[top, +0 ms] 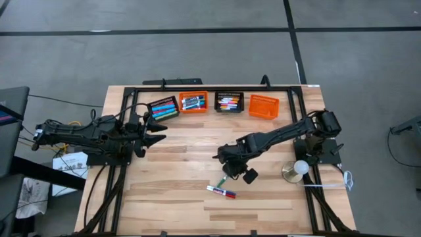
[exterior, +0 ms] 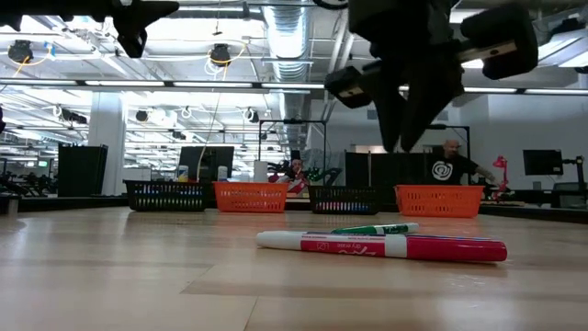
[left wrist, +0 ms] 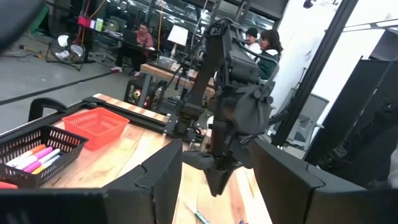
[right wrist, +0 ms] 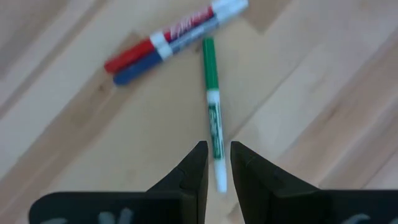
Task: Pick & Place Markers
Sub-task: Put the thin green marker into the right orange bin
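Three markers lie flat on the wooden table. A green one (right wrist: pixel 211 93) (top: pixel 223 179) (exterior: pixel 372 229) is nearest my right gripper. A red one (right wrist: pixel 134 55) (exterior: pixel 381 246) and a blue one (right wrist: pixel 140 67) lie side by side just beyond it (top: pixel 221 192). My right gripper (right wrist: pixel 215 149) (top: pixel 230 168) (exterior: pixel 402 138) hangs above the green marker's white end, pointing down, open by a narrow gap and well clear of the table. My left gripper (left wrist: pixel 217 193) (top: pixel 154 135) is open and empty, held above the table's left part. Many more markers fill three baskets (top: pixel 193 102).
Four mesh baskets stand in a row along the far edge: black (top: pixel 163 107), orange (top: pixel 193 102), black (top: pixel 229 102) and an orange one (top: pixel 264 105) with no markers showing. A white ball on a round brass base (top: pixel 297 170) stands near the right arm's base. People are beyond the table.
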Controlling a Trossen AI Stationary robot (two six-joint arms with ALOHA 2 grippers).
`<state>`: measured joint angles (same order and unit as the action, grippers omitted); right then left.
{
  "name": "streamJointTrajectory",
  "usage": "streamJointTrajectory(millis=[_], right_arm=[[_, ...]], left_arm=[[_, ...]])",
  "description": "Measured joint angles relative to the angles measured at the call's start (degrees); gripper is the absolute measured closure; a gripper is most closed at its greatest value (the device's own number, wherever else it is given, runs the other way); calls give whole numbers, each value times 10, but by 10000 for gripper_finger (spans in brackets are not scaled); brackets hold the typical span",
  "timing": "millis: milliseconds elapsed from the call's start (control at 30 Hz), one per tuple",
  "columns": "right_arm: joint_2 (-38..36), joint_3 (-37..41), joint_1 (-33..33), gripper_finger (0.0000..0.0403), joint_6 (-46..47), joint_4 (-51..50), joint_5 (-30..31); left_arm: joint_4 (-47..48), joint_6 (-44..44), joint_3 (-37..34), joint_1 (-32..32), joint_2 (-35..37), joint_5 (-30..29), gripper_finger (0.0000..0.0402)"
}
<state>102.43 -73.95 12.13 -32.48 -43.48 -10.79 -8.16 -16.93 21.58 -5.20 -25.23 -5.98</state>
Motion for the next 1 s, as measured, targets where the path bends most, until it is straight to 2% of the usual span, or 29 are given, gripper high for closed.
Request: streamJointTrajectory(millis=[467,633,833,1000], right_arm=[[0,0,6,341,-1,53,-30],[15,-1,6,310,-1,62,-58],[63,0,9,266,-18,68,-46],[94,-6,1,259,-21,88,-26]], left_arm=[[0,0,0,0,0,0,211],[0,0,0,0,0,0,211],[-2,0,0,0,-5,0,211],[-9,0,1,0,-15,0,211]])
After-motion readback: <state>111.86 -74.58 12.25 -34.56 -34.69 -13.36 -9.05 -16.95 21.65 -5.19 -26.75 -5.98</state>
